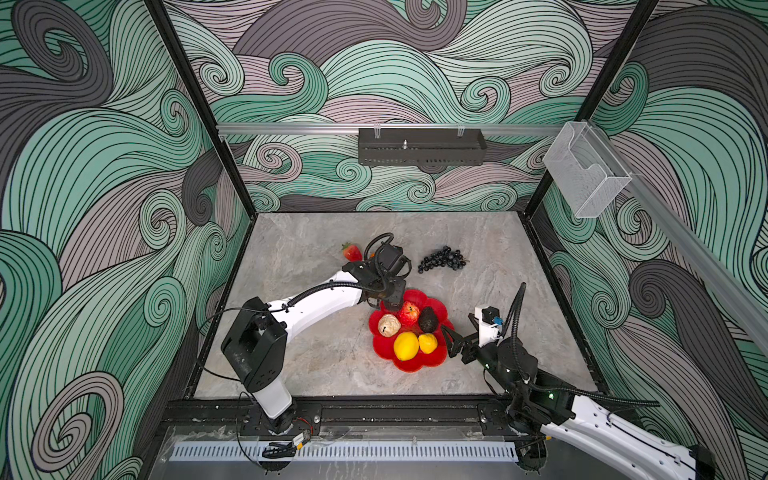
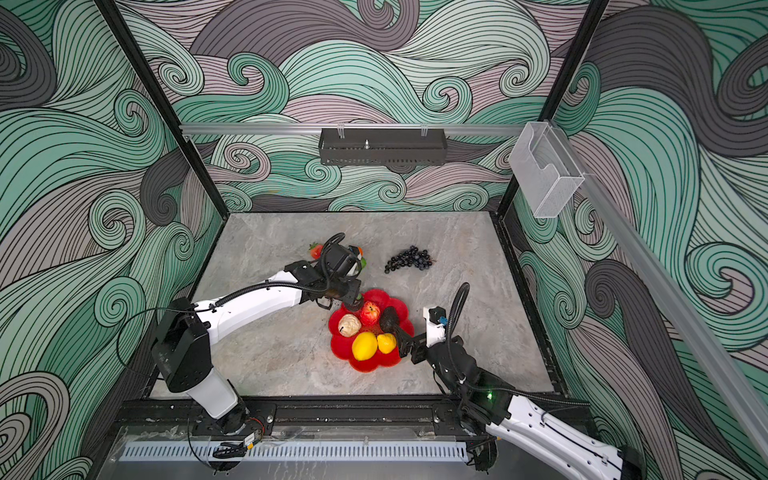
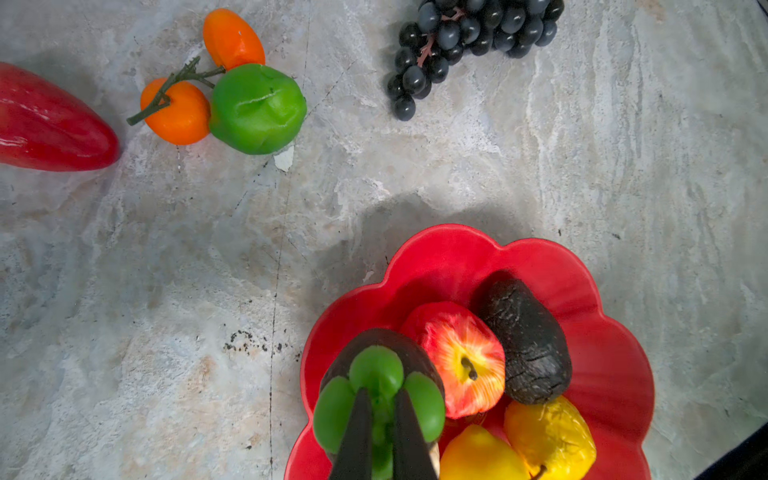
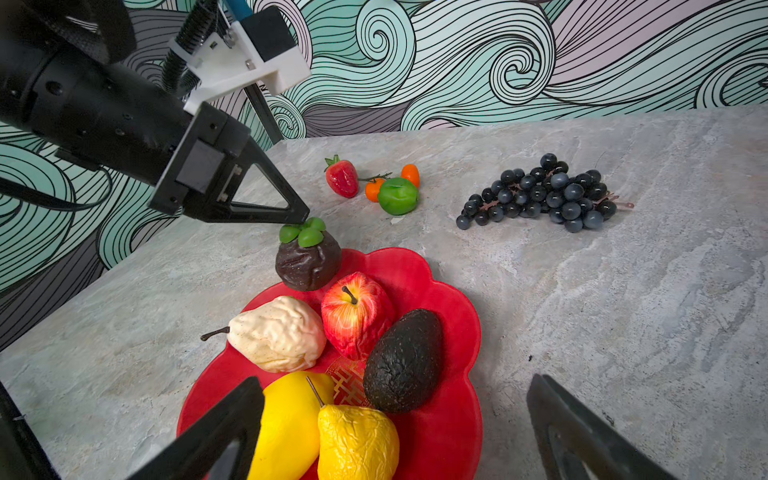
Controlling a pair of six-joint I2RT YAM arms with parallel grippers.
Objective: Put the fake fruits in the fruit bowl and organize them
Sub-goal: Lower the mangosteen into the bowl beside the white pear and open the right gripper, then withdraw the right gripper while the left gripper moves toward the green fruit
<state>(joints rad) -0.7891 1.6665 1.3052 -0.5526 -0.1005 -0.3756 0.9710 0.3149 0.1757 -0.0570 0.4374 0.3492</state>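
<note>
1. The fruit bowl point(image 4: 453, 316) is a shallow, glossy red dish with a scalloped, petal-like rim. It sits on the grey, marble-veined surface point(image 1: 311, 353), a little right of centre and nearer the front edge than the back.
2. The left gripper point(image 4: 303, 218) has its thin black triangular fingers clenched on the smooth green leaf cap point(image 3: 376, 368) of a dark, wrinkled round fruit point(image 4: 308, 266). The fruit hangs at the bowl's back-left rim. Whether its underside touches the rim cannot be told.
3. The right gripper point(image 4: 392, 384) is spread wide and grips nothing. It hovers above the bowl's front-right rim.
4. Five fruits lie in the bowl:
   - a lumpy beige pear point(image 4: 276, 334) with a dark stem
   - a dented red-and-yellow streaked apple point(image 4: 355, 316)
   - a pebbly black avocado point(image 4: 405, 361), against the apple
   - a smooth yellow lemon point(image 4: 291, 419)
   - a crinkled yellow pear point(image 4: 357, 442), just beside the lemon
5. A gold lattice pattern point(image 4: 349, 382) shows on the bowl's floor between the fruits.
6. A bunch of glossy, blue-black grapes point(image 4: 544, 195) lies on the surface behind the bowl, towards the right edge and well apart from it.
7. Left of the grapes, towards the back, are a seeded red strawberry point(image 4: 341, 178) and two small glossy oranges point(image 3: 176, 110) on a green twig. The oranges touch a dimpled green lime point(image 4: 397, 196).
</note>
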